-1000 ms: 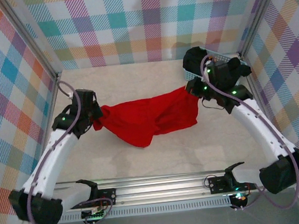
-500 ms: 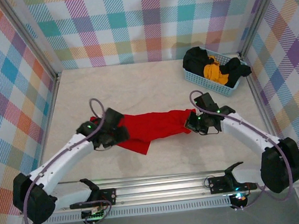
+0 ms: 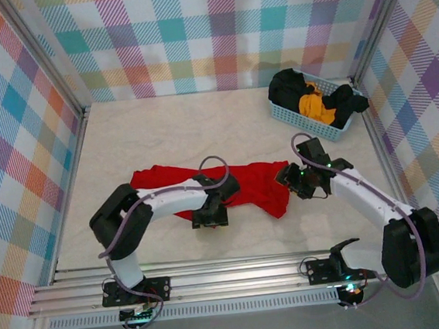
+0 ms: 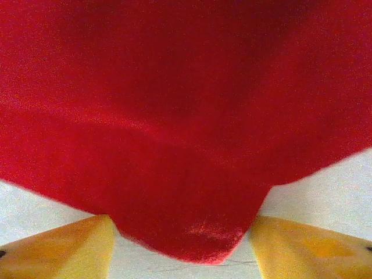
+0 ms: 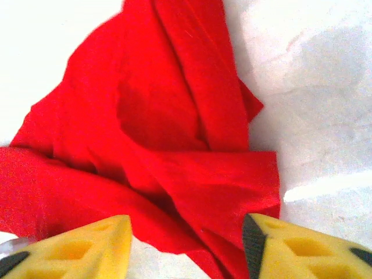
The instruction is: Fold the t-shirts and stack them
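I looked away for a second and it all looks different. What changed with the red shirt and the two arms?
The red t-shirt, earlier held up and stretched out, came down toward the near edge and now lies on the table. The left end effector and right end effector opened and let go; the left one swung right along the shirt's near edge. The basket with its clothes stayed put.
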